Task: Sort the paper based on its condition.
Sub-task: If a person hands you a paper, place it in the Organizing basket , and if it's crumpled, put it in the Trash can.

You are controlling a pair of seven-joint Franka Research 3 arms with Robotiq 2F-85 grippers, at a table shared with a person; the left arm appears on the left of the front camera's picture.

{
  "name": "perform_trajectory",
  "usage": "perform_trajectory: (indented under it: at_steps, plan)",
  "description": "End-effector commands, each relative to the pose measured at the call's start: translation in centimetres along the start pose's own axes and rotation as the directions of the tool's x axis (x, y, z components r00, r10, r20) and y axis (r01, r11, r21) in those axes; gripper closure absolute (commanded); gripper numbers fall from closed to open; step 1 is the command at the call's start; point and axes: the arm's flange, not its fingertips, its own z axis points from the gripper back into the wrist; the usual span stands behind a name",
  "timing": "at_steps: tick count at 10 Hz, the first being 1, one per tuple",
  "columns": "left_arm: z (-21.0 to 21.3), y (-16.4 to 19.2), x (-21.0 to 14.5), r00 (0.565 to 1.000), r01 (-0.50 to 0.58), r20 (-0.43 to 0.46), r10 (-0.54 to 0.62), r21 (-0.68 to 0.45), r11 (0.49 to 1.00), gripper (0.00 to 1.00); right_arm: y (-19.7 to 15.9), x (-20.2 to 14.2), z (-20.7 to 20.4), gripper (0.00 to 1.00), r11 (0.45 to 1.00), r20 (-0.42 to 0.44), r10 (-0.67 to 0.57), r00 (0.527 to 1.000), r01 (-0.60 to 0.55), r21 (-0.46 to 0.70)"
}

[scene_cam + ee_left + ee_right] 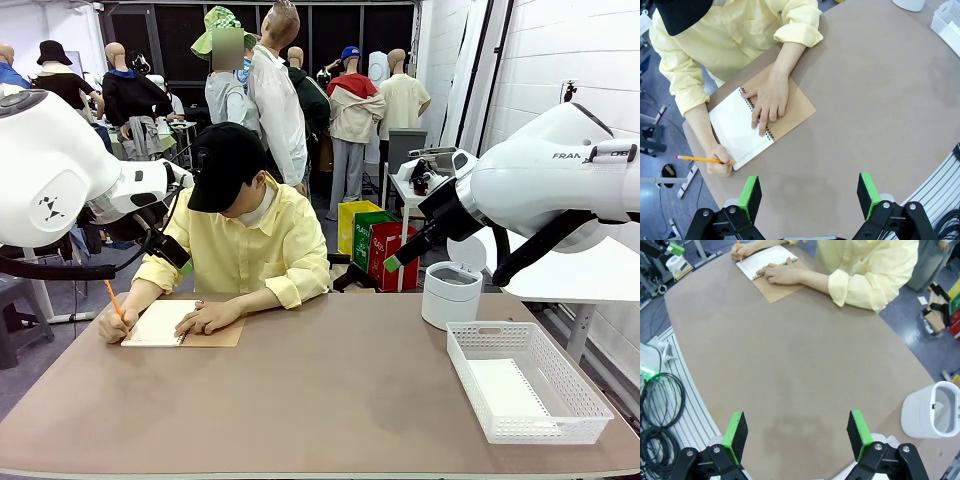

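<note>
Brown tabletop (330,390) lies bare nearest the robot, and both arms hang high above it with nothing held: the left gripper (810,196) and right gripper (797,434) each stand with jaws wide, seemingly waiting for a sheet to be offered. Farther along on the robot's right, a white basket (590,405) already holds flat paper (505,388), with a white bin (451,294) behind it, likely for spoiled sheets. At the far side a person presses one hand (767,100) on an open notebook (740,125) to steady it while writing with a pencil (702,159).
</note>
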Motion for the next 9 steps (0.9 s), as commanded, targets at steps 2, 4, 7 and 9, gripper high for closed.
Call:
perform_trajectory:
  at_steps: [2,4,7,9]
  plan:
    - [0.06,0.10,-0.01,1.000,0.000,0.001,0.000,0.001,1.000,0.00,-0.05,0.01,-0.06,0.00,1.000,-0.002,-0.001,1.000,0.001,0.000]
    - [0.06,0.10,-0.01,1.000,0.000,0.001,0.000,0.001,1.000,0.00,-0.05,0.01,-0.06,0.00,1.000,-0.002,-0.001,1.000,0.001,0.000]
    - [0.06,0.10,-0.01,1.000,0.000,0.001,0.000,0.001,1.000,0.00,-0.05,0.01,-0.06,0.00,1.000,-0.002,-0.001,1.000,0.001,0.000]
    - [0.06,0.10,-0.01,1.000,0.000,0.001,0.000,0.001,1.000,0.00,-0.05,0.01,-0.06,0.00,1.000,-0.002,-0.001,1.000,0.001,0.000]
